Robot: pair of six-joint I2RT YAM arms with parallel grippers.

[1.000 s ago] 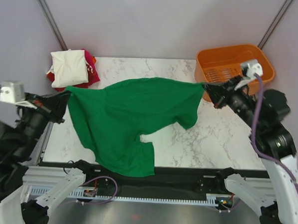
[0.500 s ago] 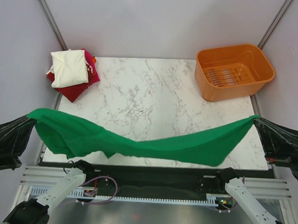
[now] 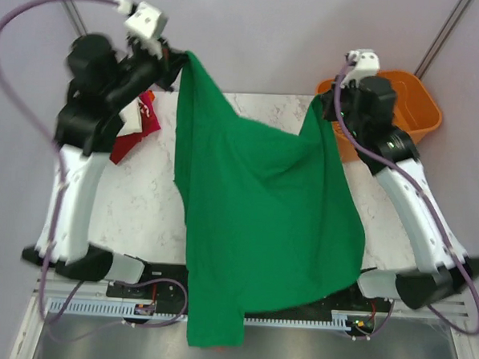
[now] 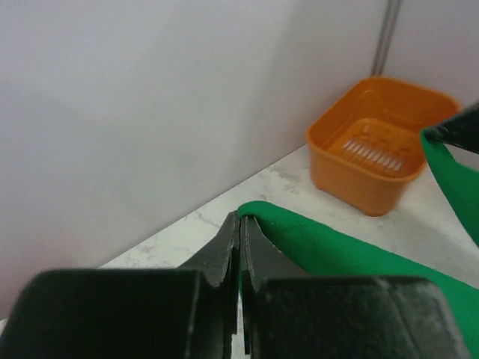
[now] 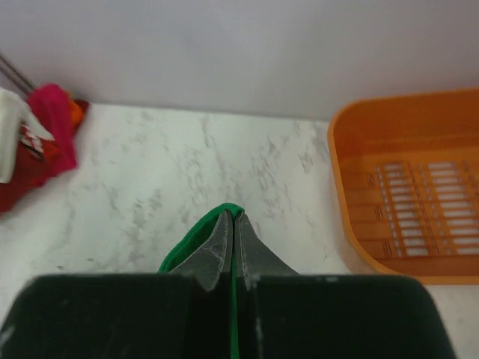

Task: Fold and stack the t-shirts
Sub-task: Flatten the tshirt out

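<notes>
The bright green t-shirt (image 3: pixel 261 221) hangs spread between both raised grippers at the far side of the table, and its lower end trails over the near edge. My left gripper (image 3: pixel 180 60) is shut on one top corner; in the left wrist view its jaws (image 4: pixel 239 217) pinch the green cloth (image 4: pixel 337 250). My right gripper (image 3: pixel 324 103) is shut on the other top corner, the green hem (image 5: pixel 187 250) wrapping its tips (image 5: pixel 232 215). The folded t-shirts (image 3: pixel 133 134) lie at the far left, mostly hidden by the left arm; red and white cloth shows in the right wrist view (image 5: pixel 37 142).
An orange plastic basket (image 3: pixel 420 100) stands at the far right corner behind the right arm, also visible as the basket (image 4: pixel 374 161) and the basket (image 5: pixel 419 187). Bare marble table (image 3: pixel 142 198) shows left of the shirt. Grey walls close in behind.
Both arms swung from the left and right sides of the table, where the shirt was stretched sideways, to the far side. The shirt now hangs open from the raised grippers.
</notes>
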